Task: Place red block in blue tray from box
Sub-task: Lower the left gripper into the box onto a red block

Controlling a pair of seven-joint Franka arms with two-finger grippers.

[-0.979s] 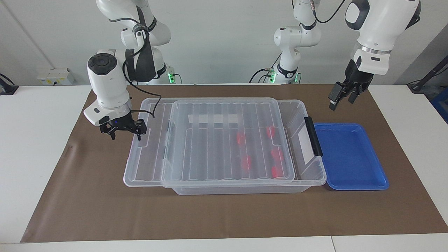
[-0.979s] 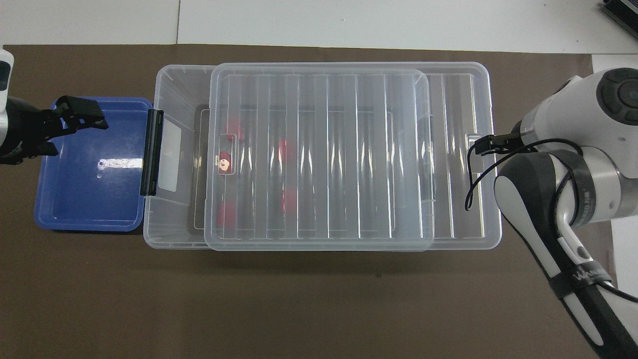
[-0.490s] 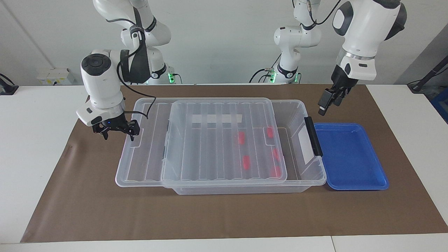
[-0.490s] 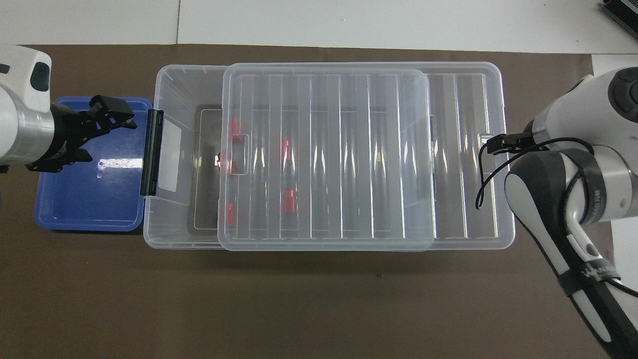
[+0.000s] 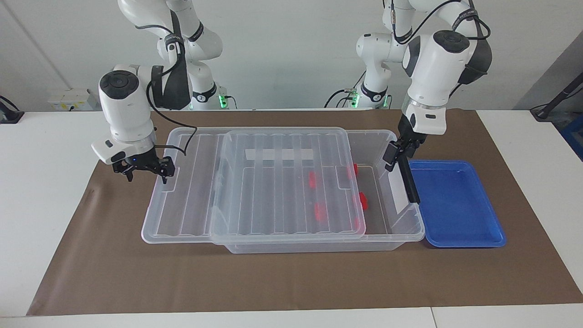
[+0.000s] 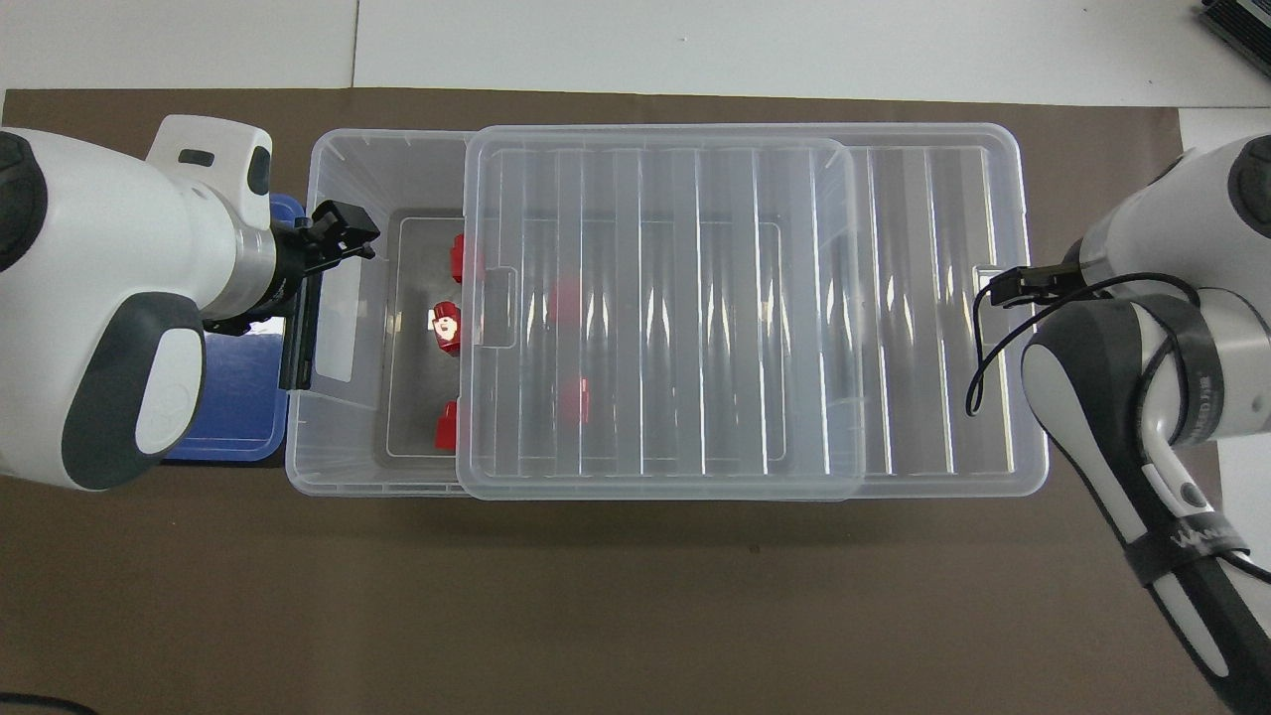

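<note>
Leaving nearly everything undone: lid (image 6: 655,298) half off box (image 5: 410,230) toward three o'clock overhead, spread right tool (image 5: 146,169) at its tab, spread empty left tool (image 5: 395,154) over opened nine-o'clock end, red blocks (image 6: 448,328) inside, tray (image 5: 455,205) bare.

Robotics laboratory. Two white arms (image 5: 136,105) are mounted at a white table (image 5: 45,182) covered by a brown mat (image 5: 291,278), before a bare pale wall (image 5: 282,54), with trailing cables (image 5: 339,95), green status lights (image 5: 222,98) and a wall socket box (image 5: 68,98).
</note>
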